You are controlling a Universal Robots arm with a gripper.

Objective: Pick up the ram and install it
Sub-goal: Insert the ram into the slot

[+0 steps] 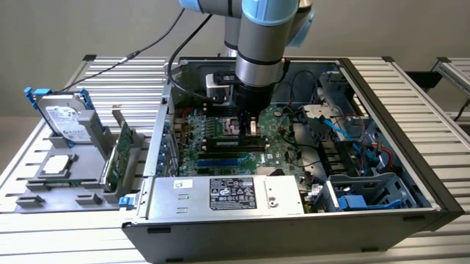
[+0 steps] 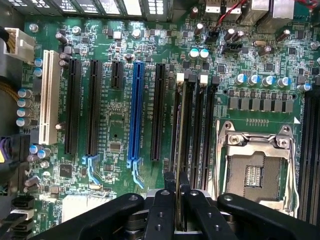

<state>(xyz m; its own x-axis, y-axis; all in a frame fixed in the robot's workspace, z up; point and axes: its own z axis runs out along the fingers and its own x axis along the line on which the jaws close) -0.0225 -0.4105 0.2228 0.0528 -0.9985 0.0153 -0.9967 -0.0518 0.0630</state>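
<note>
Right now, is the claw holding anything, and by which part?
Yes. The claw is shut on the ram, pinching its two flat faces near the upper edge. The stick stands edge-up, in line with the black memory slots.

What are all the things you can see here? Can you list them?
ram: one, green, edge-on over the black memory slots
computer case: one, dark grey, open, on the slatted table
motherboard: one, green, inside the case
power supply: one, silver, inside the case's near end
hard drive: one, silver with blue rails, upright in the grey holder
card with bracket: one, green, upright in that holder
arm: one, grey and blue, reaching into the case
pincer: one, black, shut on the ram
</note>
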